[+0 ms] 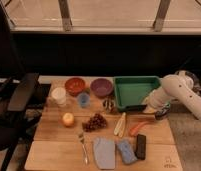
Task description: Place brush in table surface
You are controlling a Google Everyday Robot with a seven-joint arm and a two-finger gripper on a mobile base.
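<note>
My gripper (157, 112) hangs at the end of the white arm, just past the front right corner of the green tray (125, 100). It is shut on the brush (143, 116), a slim dark stick that points left from the fingers, low over the table surface (59, 135). The brush is over the front edge of the tray. I cannot tell whether the brush touches the tray.
On the table are a red bowl (75, 85), purple bowl (101, 86), white cup (59, 95), blue cup (84, 99), orange (68, 119), grapes (95, 122), banana (120, 125), fork (83, 148), blue cloth (104, 152), sponge (126, 150) and black block (140, 146). A black chair (16, 100) stands at the left.
</note>
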